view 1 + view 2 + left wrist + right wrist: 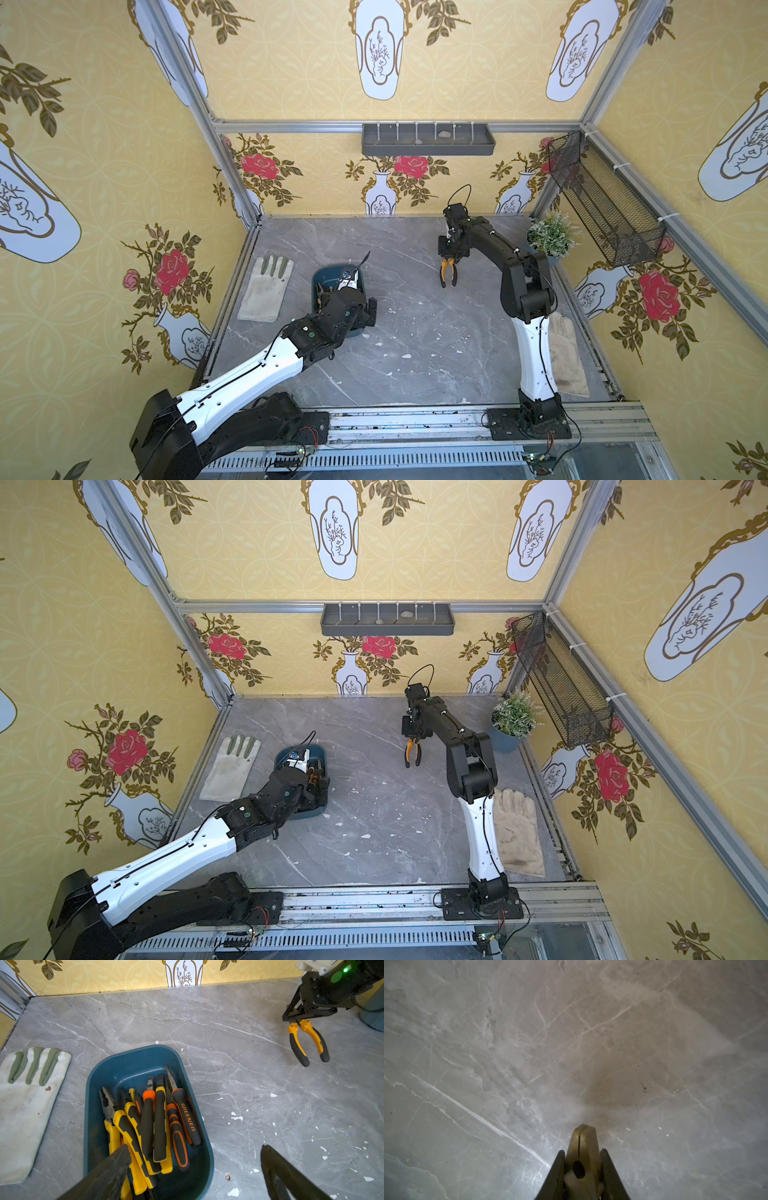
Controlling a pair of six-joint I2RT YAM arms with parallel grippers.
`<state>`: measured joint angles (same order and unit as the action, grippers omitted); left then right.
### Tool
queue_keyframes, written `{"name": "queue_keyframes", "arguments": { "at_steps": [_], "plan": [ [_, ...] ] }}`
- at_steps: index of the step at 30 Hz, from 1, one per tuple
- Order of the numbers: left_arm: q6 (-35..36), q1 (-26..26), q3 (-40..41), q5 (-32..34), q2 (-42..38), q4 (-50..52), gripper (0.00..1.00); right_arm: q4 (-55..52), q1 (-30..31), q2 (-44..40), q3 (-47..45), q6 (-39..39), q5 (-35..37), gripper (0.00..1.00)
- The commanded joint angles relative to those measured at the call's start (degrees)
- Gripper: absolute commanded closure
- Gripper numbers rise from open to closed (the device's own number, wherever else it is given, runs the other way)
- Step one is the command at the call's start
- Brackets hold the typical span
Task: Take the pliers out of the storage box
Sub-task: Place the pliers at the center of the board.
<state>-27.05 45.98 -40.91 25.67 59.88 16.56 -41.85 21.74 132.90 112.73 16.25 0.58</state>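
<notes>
Firmly around pliers [448, 274], right pincer [449, 258]

One storage box [133, 1061], two gloves [229, 769], one potted plant [515, 717]. One pliers [295, 1043] hangs outside; the boxed pliers [160, 1122] overlap beyond counting.

Left fingers [108, 1176] spread wide, arm stretched forward; right fingers [611, 1172] clamped, pointing down.

The right pincer [450, 258] is holding orange-and-black-handled pliers [449, 274], handles hanging over the grey marble worktop [415, 332]. The black-and-white left arm [266, 365] is hovering above the dark teal plastic storage box [320, 276].
</notes>
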Motion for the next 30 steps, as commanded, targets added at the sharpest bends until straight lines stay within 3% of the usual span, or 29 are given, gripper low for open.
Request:
{"name": "queue_keyframes", "arguments": {
  "at_steps": [1,13,20,30],
  "plan": [
    [-0.2,-1.0,1.1,-2.2,-0.2,-1.2,0.01,-1.4,-0.4,1.4,1.5,-0.8,-0.5,0.92],
    [-0.3,-2.9,2.4,-4.7,0.5,-3.2,0.01,-1.2,-2.3,2.2,-1.3,-2.3,1.0,0.89],
    [-0.5,-2.9,2.0,-5.7,0.9,-3.2,0.01,-1.7,-2.5,3.2,-0.9,-2.7,1.0,0.72],
    [-0.7,-2.9,2.0,-5.8,0.6,-3.2,0.01,-1.9,-2.5,2.4,-1.6,-2.6,0.7,0.67]
  ]
}}
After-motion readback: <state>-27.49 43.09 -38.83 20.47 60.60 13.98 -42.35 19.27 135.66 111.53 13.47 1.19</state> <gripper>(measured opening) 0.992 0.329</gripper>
